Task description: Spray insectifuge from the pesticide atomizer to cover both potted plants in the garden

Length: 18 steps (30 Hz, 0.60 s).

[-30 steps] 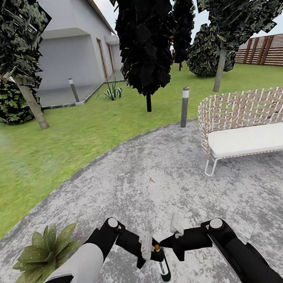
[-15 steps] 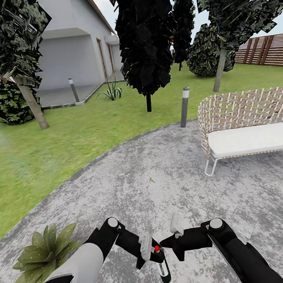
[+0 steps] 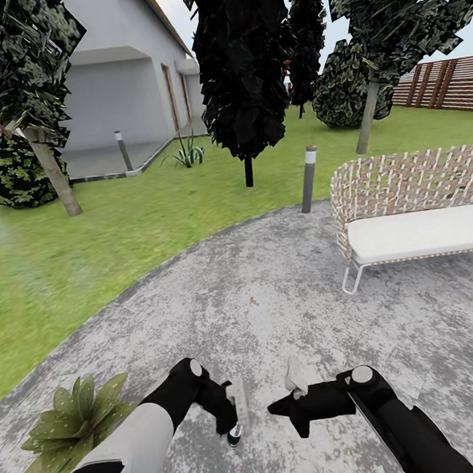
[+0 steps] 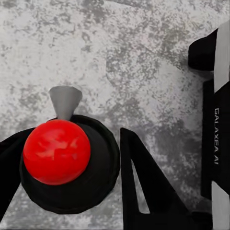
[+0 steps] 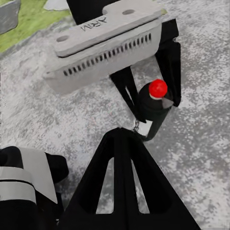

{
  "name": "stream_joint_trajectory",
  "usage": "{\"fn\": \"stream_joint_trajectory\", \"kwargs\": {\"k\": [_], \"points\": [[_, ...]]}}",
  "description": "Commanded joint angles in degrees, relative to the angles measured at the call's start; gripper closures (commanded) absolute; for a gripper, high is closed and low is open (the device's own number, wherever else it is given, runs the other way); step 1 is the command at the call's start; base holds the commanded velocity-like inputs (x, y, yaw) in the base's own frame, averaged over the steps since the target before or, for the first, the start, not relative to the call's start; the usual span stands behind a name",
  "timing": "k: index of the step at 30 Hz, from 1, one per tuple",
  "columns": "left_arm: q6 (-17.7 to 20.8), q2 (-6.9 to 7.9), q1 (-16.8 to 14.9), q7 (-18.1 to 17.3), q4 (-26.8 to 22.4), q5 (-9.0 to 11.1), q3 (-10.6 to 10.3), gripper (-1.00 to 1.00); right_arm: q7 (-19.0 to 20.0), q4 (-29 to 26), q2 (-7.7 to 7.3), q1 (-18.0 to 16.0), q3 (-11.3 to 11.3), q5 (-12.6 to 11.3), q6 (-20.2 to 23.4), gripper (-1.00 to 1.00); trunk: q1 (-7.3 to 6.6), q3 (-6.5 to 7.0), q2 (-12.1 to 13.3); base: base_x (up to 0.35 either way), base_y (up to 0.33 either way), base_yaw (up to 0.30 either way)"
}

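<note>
The pesticide atomizer (image 5: 152, 108), a small dark bottle with a glossy red ball on top and a grey cone nozzle, sits between the two fingers of the left claw (image 5: 151, 103), which is closed on it. In the head view only its dark green lower end (image 3: 234, 438) shows beneath that claw (image 3: 229, 414), above the paving (image 3: 273, 298), a mottled grey, rough-looking curved surface. Left of the atomizer, a potted plant (image 3: 71, 428) spreads a low rosette of broad pointed green leaves; its pot is hidden. Just right of the atomizer, the right claw (image 3: 295, 399) hangs with its black triangular fingers (image 5: 122, 191) closed together, holding nothing. Farther right and beyond stands a wicker seat (image 3: 417, 208) of woven lattice with a smooth white cushion, on thin white wire legs.
</note>
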Motion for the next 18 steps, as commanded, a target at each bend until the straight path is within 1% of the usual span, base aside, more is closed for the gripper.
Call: {"fn": "stream_joint_trajectory", "kwargs": {"k": [1,2,3,4,5,6,7,8,9,10,11,12,13,15,16,18], "points": [[0.02,-0.05,0.01,1.59,0.06,0.22,0.32,1.0,0.13,1.08,-0.24,0.03,-0.03,-0.01,0.53,1.0,-0.01,-0.05,-0.02,0.0,0.0,0.0],[0.08,-0.05,0.02,2.56,0.12,0.98,0.43,1.0,0.12,2.58,-0.34,0.07,-0.09,-0.08,0.52,1.0,-0.01,-0.05,-0.02,0.0,0.0,0.0],[0.13,-0.05,0.03,3.82,0.23,4.73,0.93,1.0,0.16,7.26,-0.61,0.18,-0.22,-0.19,0.15,-1.0,-0.01,-0.05,-0.02,0.0,0.0,0.0],[0.14,-0.05,0.03,4.19,0.25,7.21,1.14,1.0,0.13,9.31,-1.06,0.21,-0.28,-0.22,-0.02,-1.0,-0.01,-0.05,-0.02,0.0,0.0,0.0],[0.15,-0.05,0.03,4.54,0.32,11.11,1.36,1.0,0.02,12.0,-2.43,0.24,-0.37,-0.27,-0.55,-1.0,-0.01,-0.05,-0.02,0.0,0.0,0.0],[0.15,-0.05,0.04,4.84,0.35,13.58,1.45,1.0,-0.03,13.7,-3.72,0.25,-0.42,-0.32,-1.35,-1.0,-0.01,-0.05,-0.02,0.0,0.0,0.0],[0.15,-0.05,0.1,5.93,0.45,16.59,1.52,1.0,-0.07,16.43,-5.87,0.25,-0.77,-0.49,-3.32,-1.0,-0.01,-0.05,-0.02,0.0,0.0,0.0],[0.15,-0.05,0.14,7.31,0.72,17.97,1.55,1.0,-0.1,18.52,-7.14,0.26,-1.47,-0.75,-5.06,-1.0,-0.01,-0.05,-0.02,0.0,0.0,0.0],[0.19,-0.05,0.16,9.23,1.32,18.94,1.53,1.0,-0.13,20.93,-8.14,0.26,-2.68,-1.09,-7.03,-1.0,-0.01,-0.05,-0.02,0.0,0.0,0.0],[0.21,-0.05,0.19,12.92,2.72,19.88,1.53,1.0,-0.16,25.25,-9.05,0.26,-5.55,-1.47,-10.31,-1.0,-0.01,-0.05,-0.02,0.0,0.0,0.0],[0.24,-0.05,0.2,15.68,3.79,20.27,1.52,1.0,-0.18,28.68,-9.39,0.26,-8.13,-1.61,-12.52,-1.0,-0.01,-0.05,-0.02,0.0,0.0,0.0],[0.28,-0.05,0.2,19.81,5.38,20.64,1.52,1.0,-0.19,34.26,-9.69,0.26,-12.87,-1.73,-15.37,-1.0,-0.01,-0.05,-0.02,0.0,0.0,0.0],[0.3,-0.05,0.21,22.33,6.37,20.78,1.51,1.0,-0.2,37.79,-9.8,0.26,-16.56,-1.78,-16.64,-1.0,-0.01,-0.05,-0.02,0.0,0.0,0.0],[0.32,-0.05,0.21,26.09,7.78,21.12,1.6,1.0,-0.24,42.77,-9.92,0.26,-24.3,-1.83,-17.98,-1.0,-0.01,-0.05,-0.02,0.0,0.0,0.0],[0.32,-0.05,0.21,27.57,8.29,21.94,1.93,1.0,-0.3,44.73,-9.96,0.26,-29.77,-1.84,-18.43,-1.0,-0.01,-0.05,-0.02,0.0,0.0,0.0],[0.36,-0.05,0.21,28.56,8.82,24.36,2.97,1.0,-0.66,46.14,-9.98,0.26,-36.12,-1.85,-18.72,-1.0,-0.01,-0.05,-0.02,0.0,0.0,0.0]]}}
